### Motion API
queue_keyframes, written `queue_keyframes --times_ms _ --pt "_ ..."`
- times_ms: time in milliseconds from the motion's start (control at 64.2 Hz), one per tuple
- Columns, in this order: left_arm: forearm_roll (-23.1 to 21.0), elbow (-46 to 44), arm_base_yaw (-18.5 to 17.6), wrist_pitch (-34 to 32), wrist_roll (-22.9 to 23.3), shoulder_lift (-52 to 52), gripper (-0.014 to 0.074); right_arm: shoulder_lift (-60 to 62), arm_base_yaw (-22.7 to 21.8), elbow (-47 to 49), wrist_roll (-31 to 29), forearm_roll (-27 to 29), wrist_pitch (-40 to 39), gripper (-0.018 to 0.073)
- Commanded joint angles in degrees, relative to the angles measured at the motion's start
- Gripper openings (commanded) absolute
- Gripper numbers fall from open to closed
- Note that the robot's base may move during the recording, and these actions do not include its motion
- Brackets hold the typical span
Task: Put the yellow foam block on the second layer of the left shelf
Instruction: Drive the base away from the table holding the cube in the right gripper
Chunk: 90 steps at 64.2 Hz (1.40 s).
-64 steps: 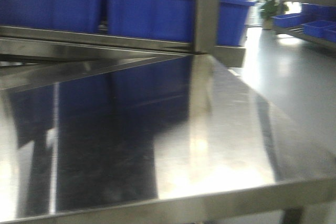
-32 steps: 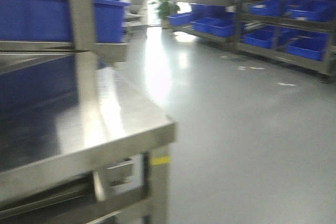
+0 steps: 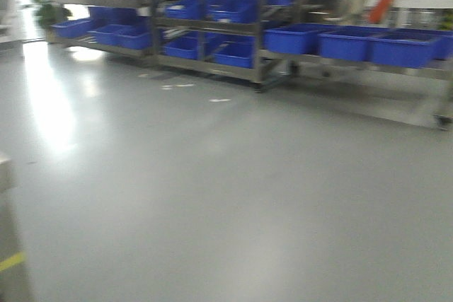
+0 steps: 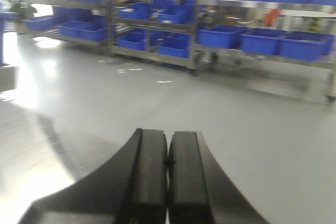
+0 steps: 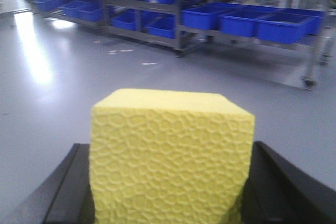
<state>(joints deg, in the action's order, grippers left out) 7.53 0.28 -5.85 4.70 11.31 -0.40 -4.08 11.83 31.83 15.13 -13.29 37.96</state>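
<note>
The yellow foam block point(image 5: 168, 156) fills the bottom of the right wrist view, a bright yellow cube with a pebbled front face. My right gripper point(image 5: 168, 182) is shut on it, a black finger point(image 5: 68, 187) pressed to each side, and holds it above the grey floor. My left gripper point(image 4: 168, 161) is shut and empty, its two black pads touching, over the grey floor. Neither gripper nor the block shows in the front view. Metal shelves point(image 3: 205, 26) with blue bins stand across the room.
Grey floor point(image 3: 212, 189) spreads ahead in all views. Rows of metal racks hold blue bins point(image 3: 347, 40) along the far side; they also show in the left wrist view point(image 4: 226, 38) and right wrist view point(image 5: 247, 22). A steel table corner point(image 3: 8, 245) sits at the lower left.
The front view has swung right: the steel table and its blue bins slid out to the left, and open floor with the far racks came into view.
</note>
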Motion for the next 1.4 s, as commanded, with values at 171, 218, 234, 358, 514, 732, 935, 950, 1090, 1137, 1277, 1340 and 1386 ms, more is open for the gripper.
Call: queue_keyframes --times_ms 171,218,234,358,514,732,935,950,1090,1137,1277,1340,1386 --pt "-0.42 1.48 -0.11 -5.05 0.22 0.41 0.0136 -0.97 -0.48 1.41 -0.46 -1.29 -4.83 0.0316" --pt "-0.42 1.48 -0.11 -5.05 0.22 0.41 0.0136 -0.97 -0.48 1.41 -0.46 -1.29 -4.83 0.0316" --pt "-0.42 1.48 -0.11 -5.05 0.22 0.41 0.0136 -0.97 -0.48 1.41 -0.46 -1.29 -4.83 0.0316" --pt "-0.42 1.48 -0.11 -5.05 0.22 0.41 0.0136 -0.97 -0.48 1.41 -0.46 -1.29 -4.83 0.0316" --pt "-0.42 1.48 -0.11 -5.05 0.22 0.41 0.0136 -0.97 -0.48 1.41 -0.46 -1.29 -4.83 0.0316" --pt "-0.42 1.48 -0.11 -5.05 0.22 0.41 0.0136 -1.26 -0.48 1.41 -0.46 -1.29 -4.76 0.0316" --pt "-0.42 1.48 -0.11 -5.05 0.22 0.41 0.0136 -1.26 -0.48 1.41 -0.46 -1.29 -4.76 0.0316" --pt "-0.42 1.48 -0.11 -5.05 0.22 0.41 0.0136 -1.26 -0.48 1.41 -0.46 -1.29 -4.76 0.0316" --pt "-0.42 1.48 -0.11 -5.05 0.22 0.41 0.0136 -1.26 -0.48 1.41 -0.46 -1.29 -4.76 0.0316" --pt "-0.42 1.48 -0.11 -5.05 0.22 0.41 0.0136 -1.26 -0.48 1.41 -0.46 -1.29 -4.76 0.0316" --pt "-0.42 1.48 -0.11 -5.05 0.22 0.41 0.0136 -1.26 -0.48 1.41 -0.46 -1.29 -4.76 0.0316" --pt "-0.42 1.48 -0.11 -5.05 0.22 0.41 0.0136 -1.26 -0.48 1.41 -0.46 -1.29 -4.76 0.0316" --pt "-0.42 1.48 -0.11 -5.05 0.22 0.41 0.0136 -1.26 -0.48 1.41 -0.46 -1.29 -4.76 0.0316"
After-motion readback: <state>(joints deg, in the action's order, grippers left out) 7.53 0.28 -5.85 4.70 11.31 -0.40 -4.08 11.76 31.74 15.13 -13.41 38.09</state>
